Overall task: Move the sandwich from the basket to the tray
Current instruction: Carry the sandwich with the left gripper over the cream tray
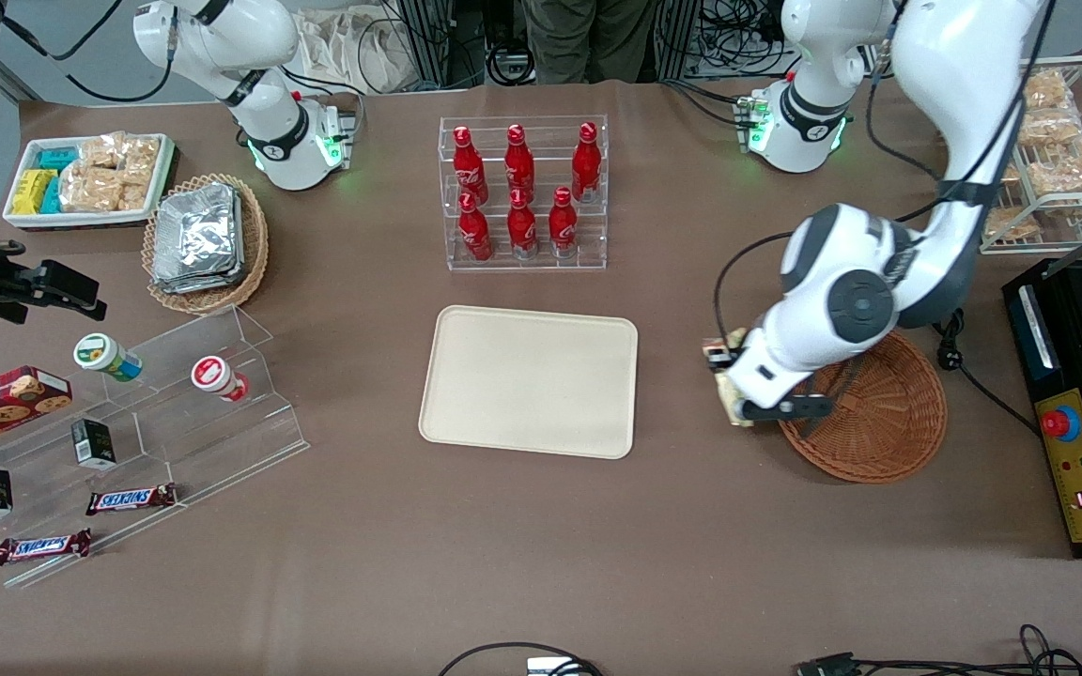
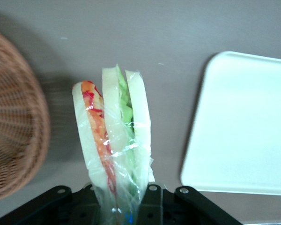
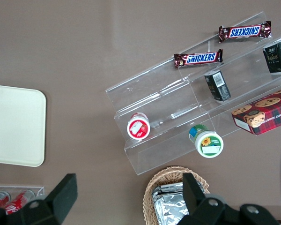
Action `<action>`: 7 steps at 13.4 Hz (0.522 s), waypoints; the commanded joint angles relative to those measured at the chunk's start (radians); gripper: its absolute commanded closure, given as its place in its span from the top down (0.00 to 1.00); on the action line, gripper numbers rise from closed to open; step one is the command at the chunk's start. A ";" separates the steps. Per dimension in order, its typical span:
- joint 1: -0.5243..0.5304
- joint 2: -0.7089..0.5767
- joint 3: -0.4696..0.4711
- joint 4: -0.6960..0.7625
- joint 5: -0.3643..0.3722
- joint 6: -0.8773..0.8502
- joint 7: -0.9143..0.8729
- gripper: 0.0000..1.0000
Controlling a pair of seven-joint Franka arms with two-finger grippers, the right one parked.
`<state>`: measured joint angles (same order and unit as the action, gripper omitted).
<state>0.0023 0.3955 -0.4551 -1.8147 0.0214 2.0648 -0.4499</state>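
My left gripper point(image 1: 738, 390) is shut on the sandwich point(image 1: 723, 357), a plastic-wrapped wedge of pale bread with red, orange and green layers. It hangs above the brown table, just outside the rim of the reddish-brown wicker basket point(image 1: 888, 422) and between that basket and the cream tray point(image 1: 530, 380). In the left wrist view the sandwich point(image 2: 113, 126) sticks out from the gripper point(image 2: 119, 206), whose black fingers point(image 2: 152, 201) press on its wrapped end. The basket point(image 2: 14, 117) lies to one side of it and the tray point(image 2: 243, 126) to the other. Nothing shows in the basket.
A clear rack of red bottles point(image 1: 524, 192) stands farther from the front camera than the tray. Toward the parked arm's end are acrylic steps with snacks point(image 1: 156, 413), a tan basket of foil packets point(image 1: 206, 239) and a white bin point(image 1: 90, 178). A black control box point(image 1: 1081, 394) sits beside the wicker basket.
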 commanded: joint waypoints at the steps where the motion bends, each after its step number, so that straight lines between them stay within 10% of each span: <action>1: -0.086 0.109 0.001 0.121 0.022 -0.017 -0.068 0.17; 7: -0.197 0.301 0.006 0.261 0.101 -0.009 -0.125 0.17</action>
<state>-0.1707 0.6345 -0.4557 -1.6305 0.0836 2.0737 -0.5456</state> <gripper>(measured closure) 0.824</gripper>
